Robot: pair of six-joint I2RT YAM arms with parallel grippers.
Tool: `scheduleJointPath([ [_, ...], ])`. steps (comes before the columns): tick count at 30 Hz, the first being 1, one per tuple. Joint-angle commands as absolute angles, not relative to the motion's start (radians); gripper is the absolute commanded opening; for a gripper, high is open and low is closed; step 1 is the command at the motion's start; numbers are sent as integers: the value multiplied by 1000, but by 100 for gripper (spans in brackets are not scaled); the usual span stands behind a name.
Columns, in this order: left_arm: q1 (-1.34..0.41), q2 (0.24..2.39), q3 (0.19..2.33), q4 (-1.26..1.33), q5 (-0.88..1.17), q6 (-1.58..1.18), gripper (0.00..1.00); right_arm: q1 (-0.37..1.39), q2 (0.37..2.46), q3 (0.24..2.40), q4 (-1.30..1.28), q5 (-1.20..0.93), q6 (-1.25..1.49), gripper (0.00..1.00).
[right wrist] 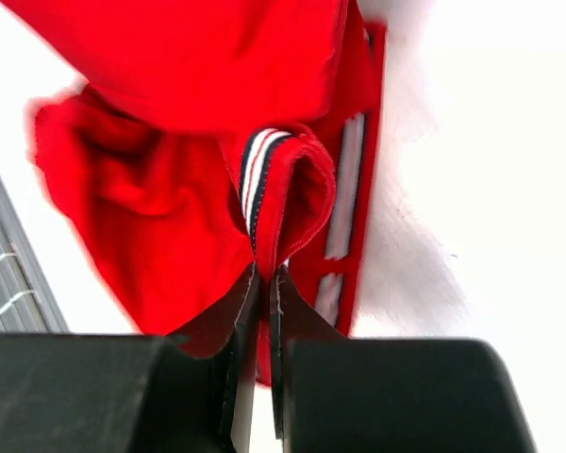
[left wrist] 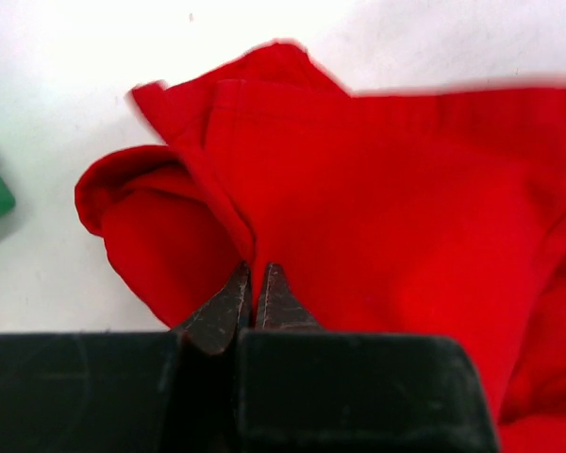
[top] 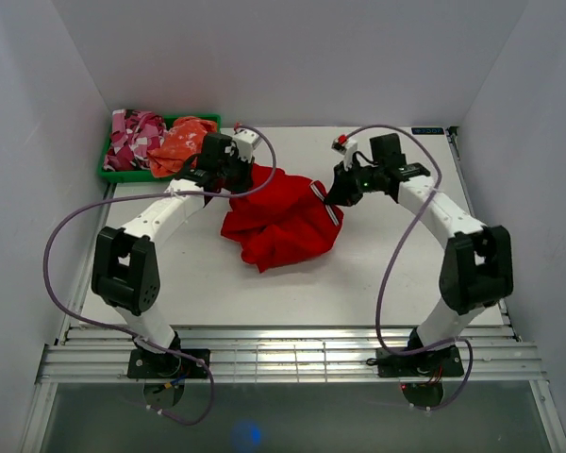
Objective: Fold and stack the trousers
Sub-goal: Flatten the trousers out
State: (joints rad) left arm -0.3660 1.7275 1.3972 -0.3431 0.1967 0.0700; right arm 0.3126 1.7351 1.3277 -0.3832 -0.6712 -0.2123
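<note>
The bright red trousers (top: pixel 281 222) lie crumpled in a heap at the table's middle. My left gripper (top: pixel 234 181) is shut on a fold of the red cloth at the heap's upper left; in the left wrist view the gripper (left wrist: pixel 254 272) pinches the trousers (left wrist: pixel 377 189) between closed tips. My right gripper (top: pixel 338 193) is shut on the heap's upper right edge; in the right wrist view the gripper (right wrist: pixel 265 274) clamps a striped waistband fold of the trousers (right wrist: pixel 170 208). Both held corners are raised a little above the table.
A green bin (top: pixel 113 173) at the back left holds a pink-and-white patterned garment (top: pixel 135 135) and an orange one (top: pixel 181 142). White walls enclose the table on three sides. A slatted rail (top: pixel 292 354) runs along the near edge.
</note>
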Motion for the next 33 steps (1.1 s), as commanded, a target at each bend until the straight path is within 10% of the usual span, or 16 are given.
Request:
scheduleJointPath([
  [1,-351,1585,1330,-426,180,55,0,236,1501,1399,-409,-704,-239,8],
  [8,-339,1488,1189,-511,231,41,14,150,1373,1621,-528,-680,-239,8],
  [17,-270,1234,1112,-488,432,31,90,141,1310,1857,-469,-585,-166,8],
  [33,-245,1327,1223,-261,818,92,96,141,1388,2146,-204,-486,17,8],
])
